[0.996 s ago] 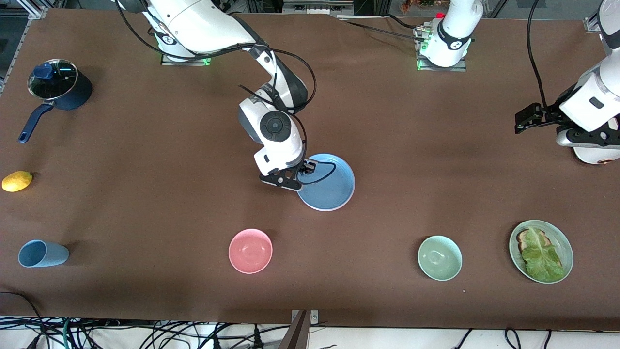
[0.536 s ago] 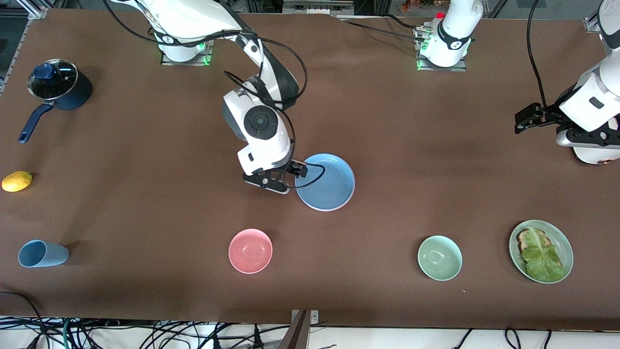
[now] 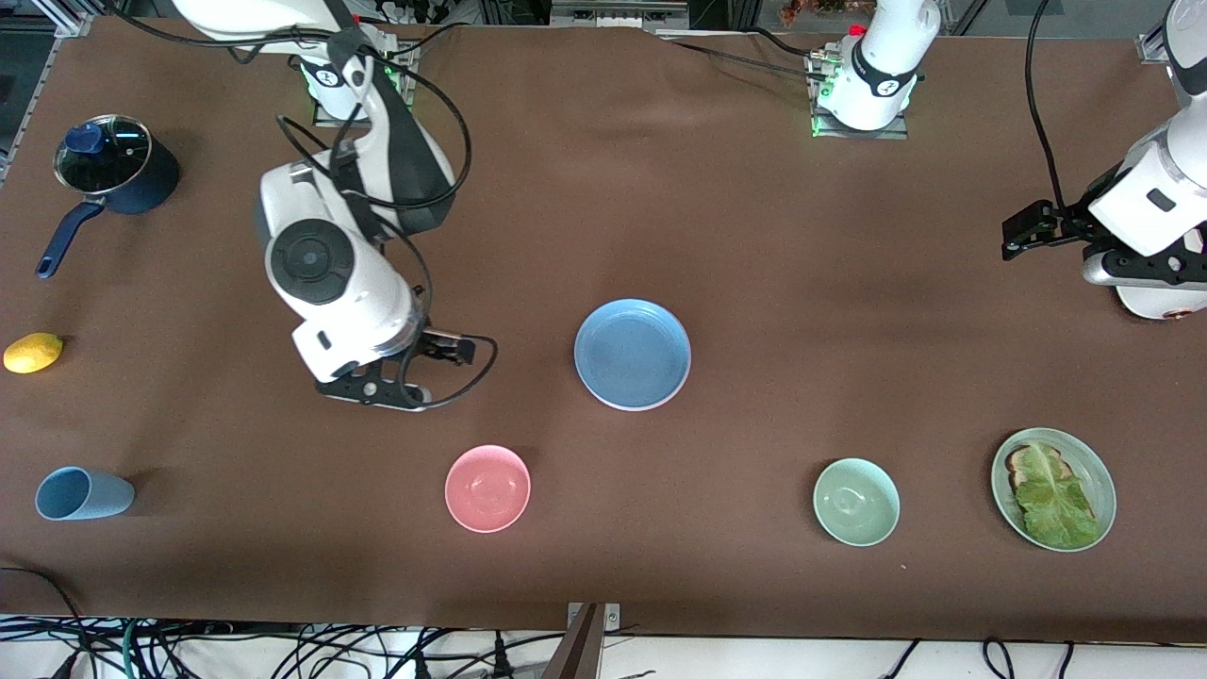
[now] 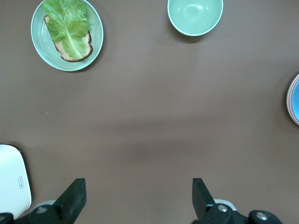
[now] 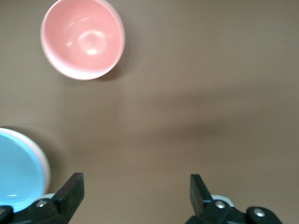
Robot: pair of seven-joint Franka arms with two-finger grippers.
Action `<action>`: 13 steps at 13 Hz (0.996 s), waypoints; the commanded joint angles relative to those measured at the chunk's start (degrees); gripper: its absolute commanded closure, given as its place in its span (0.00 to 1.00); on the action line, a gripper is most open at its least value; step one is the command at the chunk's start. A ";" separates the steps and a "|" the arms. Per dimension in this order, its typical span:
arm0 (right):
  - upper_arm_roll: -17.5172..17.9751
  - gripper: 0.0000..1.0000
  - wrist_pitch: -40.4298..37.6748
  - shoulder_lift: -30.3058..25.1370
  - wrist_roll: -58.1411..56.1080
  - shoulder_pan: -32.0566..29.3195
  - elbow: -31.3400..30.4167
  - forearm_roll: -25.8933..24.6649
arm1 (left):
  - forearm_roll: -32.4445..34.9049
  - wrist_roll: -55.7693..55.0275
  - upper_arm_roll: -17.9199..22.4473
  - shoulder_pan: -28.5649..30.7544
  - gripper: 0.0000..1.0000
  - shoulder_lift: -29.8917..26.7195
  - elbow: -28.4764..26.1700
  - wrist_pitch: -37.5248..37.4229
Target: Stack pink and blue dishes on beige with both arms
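Note:
The blue dish (image 3: pixel 632 354) lies flat mid-table, on top of a stack. Under it only a thin pink rim (image 5: pixel 46 164) of the pink dish shows, and that rim (image 4: pixel 289 99) also appears at the edge of the left wrist view. The beige dish is hidden beneath them. My right gripper (image 3: pixel 420 371) hangs open and empty over bare table, off toward the right arm's end from the stack; between its fingers (image 5: pixel 135 191) is only brown cloth. My left gripper (image 3: pixel 1028 231) waits open and empty (image 4: pixel 138 196) at the left arm's end.
Along the edge nearest the front camera stand a blue cup (image 3: pixel 83 493), a pink bowl (image 3: pixel 487 488), a green bowl (image 3: pixel 856 502) and a green plate (image 3: pixel 1105 476) with toast and lettuce. A lemon (image 3: pixel 33 353) and a lidded pot (image 3: pixel 115 174) sit at the right arm's end.
The right gripper has opened off the blue dish's rim and swung away toward the right arm's end. The blue dish stays flat where it was. The left arm has not moved.

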 commanded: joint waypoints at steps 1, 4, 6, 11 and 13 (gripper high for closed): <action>-3.66 0.00 -7.04 -6.01 -7.30 0.10 -0.32 0.64 | -0.84 0.62 0.21 -0.15 0.00 -0.92 -0.60 -0.50; -5.26 0.00 -10.15 -15.66 -14.95 -2.34 -6.70 0.72 | -0.84 0.62 0.21 -0.15 0.00 -0.92 -0.52 -0.67; -0.37 0.00 -10.15 -22.17 -18.28 -9.18 -13.56 0.46 | -0.84 0.62 0.21 -0.15 0.00 -0.92 -0.60 -0.67; 8.28 0.00 -12.52 -25.72 -26.73 -23.63 -14.57 -0.24 | -0.84 0.62 0.21 -0.15 0.00 -0.92 -0.52 -0.67; 8.01 0.00 -12.61 -24.85 -26.30 -23.46 -12.99 -1.55 | -0.84 0.62 0.21 -0.15 0.00 -0.92 -0.60 -0.67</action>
